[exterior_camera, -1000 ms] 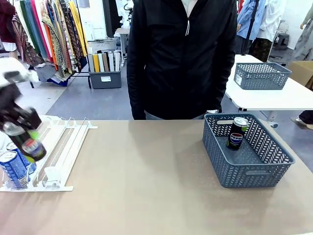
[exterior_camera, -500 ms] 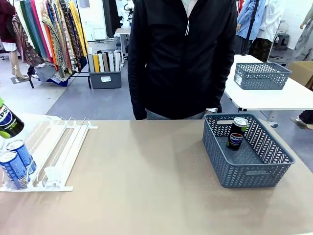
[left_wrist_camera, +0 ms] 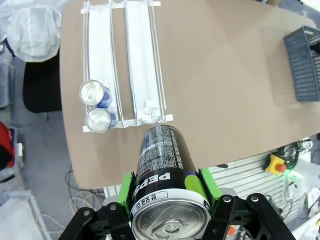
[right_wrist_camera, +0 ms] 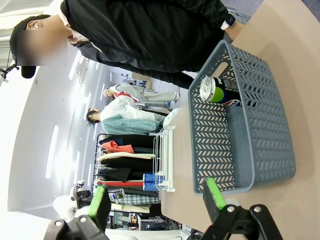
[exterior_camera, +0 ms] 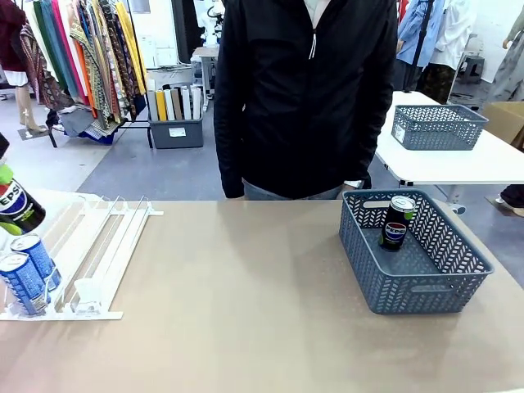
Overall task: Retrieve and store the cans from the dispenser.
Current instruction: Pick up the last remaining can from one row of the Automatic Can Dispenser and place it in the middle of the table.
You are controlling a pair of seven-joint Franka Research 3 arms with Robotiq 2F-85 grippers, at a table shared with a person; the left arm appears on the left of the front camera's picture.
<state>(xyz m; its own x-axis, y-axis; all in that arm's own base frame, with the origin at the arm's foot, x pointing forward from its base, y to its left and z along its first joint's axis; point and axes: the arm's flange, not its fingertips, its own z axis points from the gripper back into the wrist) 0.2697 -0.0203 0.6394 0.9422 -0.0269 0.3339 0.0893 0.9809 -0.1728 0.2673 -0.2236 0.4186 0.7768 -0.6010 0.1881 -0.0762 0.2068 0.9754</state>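
My left gripper (left_wrist_camera: 167, 192) is shut on a black Pepsi can (left_wrist_camera: 165, 165), held high above the table's left end; in the front view this can (exterior_camera: 18, 210) hangs at the left edge, tilted. Below it lies the white dispenser (exterior_camera: 102, 241) with two blue cans (exterior_camera: 34, 255) (exterior_camera: 20, 283) at its front stops, also seen from above as blue cans (left_wrist_camera: 93, 93) (left_wrist_camera: 98, 120) in the dispenser (left_wrist_camera: 145, 55). Another black can (exterior_camera: 397, 223) stands in the grey-blue basket (exterior_camera: 426, 291). My right gripper (right_wrist_camera: 157, 200) is open, away from the basket (right_wrist_camera: 210, 130) and its can (right_wrist_camera: 217, 92).
A person in a black jacket (exterior_camera: 303, 98) stands at the table's far side, hands down. The tan tabletop (exterior_camera: 246, 286) stretches bare between dispenser and basket. The basket (left_wrist_camera: 304, 70) lies far off in the left wrist view.
My left gripper has carried the black can up and to the left from over the dispenser to the picture's edge. The two blue cans and the basket have not moved.
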